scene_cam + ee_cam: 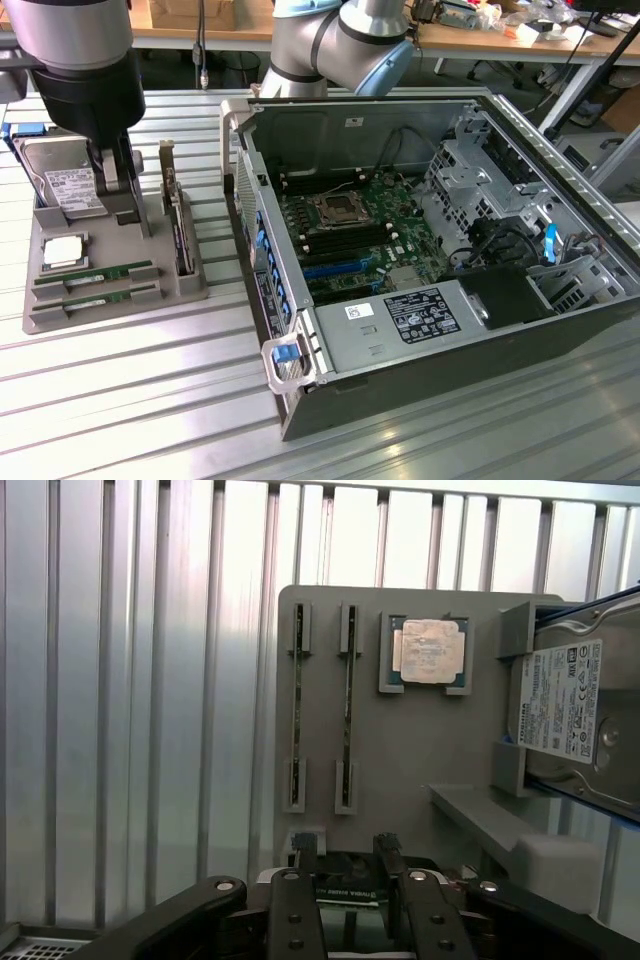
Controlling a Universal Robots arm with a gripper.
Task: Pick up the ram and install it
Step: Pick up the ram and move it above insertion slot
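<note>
At the exterior view's left, on the ribbed metal counter (150, 400), sits a grey moulded parts tray (60, 318) (420, 750).

At the tray's far end a silver hard drive with a white label (70, 185) (580, 710) is propped in a holder. Just in front of it, a square silver processor chip (62, 252) (428, 652) lies flat in a recess.

Towards the tray's near edge are the two long, thin green memory sticks, each set on edge in its own slot. They are the processor-side ram (95, 272) (347, 705) and the outer ram (100, 293) (298, 705). The two lie parallel, just beside each other and not touching. Both are seated in the tray.

Above the tray hang the arm's black fingers (137, 205) (300, 865), between the hard drive and a tall green expansion card with a metal bracket (175, 215) that stands on edge. The fingers are part open and hold nothing. They are apart from both rams.

Further right, a dark open computer case (500, 375) lies on its side on the counter. Its green motherboard (350, 225) is exposed, with black memory slots on either side of the processor socket.
</note>
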